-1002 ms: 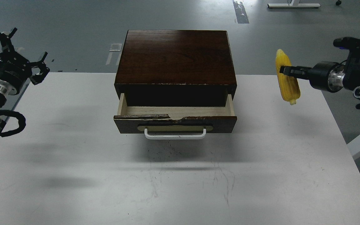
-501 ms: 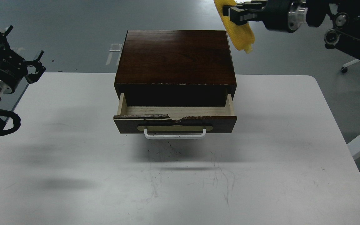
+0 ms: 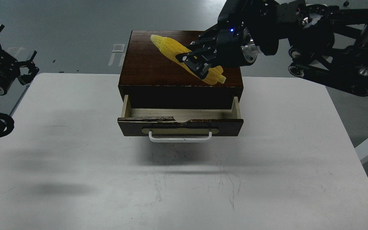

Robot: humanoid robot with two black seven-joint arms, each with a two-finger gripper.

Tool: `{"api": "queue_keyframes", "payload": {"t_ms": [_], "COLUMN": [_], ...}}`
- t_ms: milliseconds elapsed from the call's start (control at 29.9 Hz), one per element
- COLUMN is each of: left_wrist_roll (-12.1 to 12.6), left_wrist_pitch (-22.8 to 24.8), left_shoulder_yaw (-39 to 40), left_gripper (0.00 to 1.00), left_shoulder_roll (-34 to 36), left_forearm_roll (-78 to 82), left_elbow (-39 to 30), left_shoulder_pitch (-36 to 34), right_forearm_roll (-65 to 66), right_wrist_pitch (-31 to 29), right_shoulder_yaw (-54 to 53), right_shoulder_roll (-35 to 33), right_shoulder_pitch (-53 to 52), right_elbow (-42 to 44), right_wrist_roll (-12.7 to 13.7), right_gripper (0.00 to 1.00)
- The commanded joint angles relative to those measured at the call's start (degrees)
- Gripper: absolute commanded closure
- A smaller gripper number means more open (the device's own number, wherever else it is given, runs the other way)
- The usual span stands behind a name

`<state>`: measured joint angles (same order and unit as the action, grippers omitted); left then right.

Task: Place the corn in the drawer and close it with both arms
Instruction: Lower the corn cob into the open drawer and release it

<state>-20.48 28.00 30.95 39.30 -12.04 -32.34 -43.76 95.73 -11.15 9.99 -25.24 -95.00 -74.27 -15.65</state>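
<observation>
Nearest the robot's head, the scuffed white tabletop [image 3: 184,179] is unchanged from a second ago, and the dark brown wooden drawer [image 3: 180,123] with its white bar handle [image 3: 180,138] stands pulled out as before, its pale wood floor bare and its chipped top edge facing up. The left gripper [image 3: 27,65] hangs at the table's far left corner, much where it was, its black claw fingers spread apart and holding nothing.

What has changed lies farther back. The right arm has swung in from the table's right side, rising past the cabinet's far right corner half a second ago, and now reaches across the dark wooden cabinet top [image 3: 145,67]. Its right gripper [image 3: 196,64] is clamped across the middle of the bright yellow husked corn cob [image 3: 171,48], which a second ago hung nearly upright and now lies slanted, tapered end toward the far left, blunt end toward the near right.

So the corn is above the cabinet top, behind the opening rather than over it (whether it touches the wood is not clear). Judging from this, the carry is nearly done; the cob probably needs bringing forward and down into the drawer, roughly along its length, before release, and the closing push comes after.
</observation>
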Motion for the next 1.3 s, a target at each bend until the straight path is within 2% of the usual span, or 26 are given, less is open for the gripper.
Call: {"api": "queue_keyframes", "payload": {"t_ms": [0,167,301,434,702,835,936,1036,1270], "left_wrist_roll": [0.01,0.01,0.01,0.01,0.01,0.01,0.01,0.01,0.01], "left_wrist_pitch": [0.0,0.0,0.0,0.0,0.0,0.0,0.0,0.0,0.0], "left_shoulder_yaw": [0.08,0.08,0.08,0.08,0.08,0.08,0.08,0.08,0.08], "left_gripper": [0.02,0.02,0.02,0.02,0.02,0.02,0.02,0.02,0.02], "left_shoulder_roll": [0.43,0.34,0.34,0.51,1.39,1.39,1.39,1.39,1.48], "left_forearm_roll": [0.0,0.0,0.0,0.0,0.0,0.0,0.0,0.0,0.0], "left_elbow": [0.08,0.0,0.0,0.35,0.52,0.61,0.61,0.61,0.61], "left_shoulder_pitch": [-0.01,0.08,-0.01,-0.01,0.08,0.17,0.17,0.17,0.08], "right_forearm_roll": [6.21,13.42,13.96,14.05,15.37,15.37,15.28,15.28,15.19], "right_wrist_pitch": [-0.01,0.07,-0.01,-0.01,0.07,0.07,0.07,0.07,0.07], "right_shoulder_yaw": [1.61,2.23,2.32,2.49,3.9,3.99,3.9,3.9,3.72], "right_shoulder_roll": [1.16,2.21,4.23,6.16,6.87,6.87,6.87,6.87,6.87], "right_shoulder_pitch": [1.4,2.45,2.54,3.42,4.65,4.83,5.0,5.27,5.18], "right_elbow": [-0.17,-0.17,-0.08,0.53,1.06,1.06,0.97,0.97,1.06], "right_wrist_roll": [-0.52,-1.22,-1.22,-1.22,-1.22,-1.22,-1.13,-1.22,-1.13], "right_gripper": [0.86,0.86,0.85,0.77,0.72,0.52,0.43,0.36,0.31]}}
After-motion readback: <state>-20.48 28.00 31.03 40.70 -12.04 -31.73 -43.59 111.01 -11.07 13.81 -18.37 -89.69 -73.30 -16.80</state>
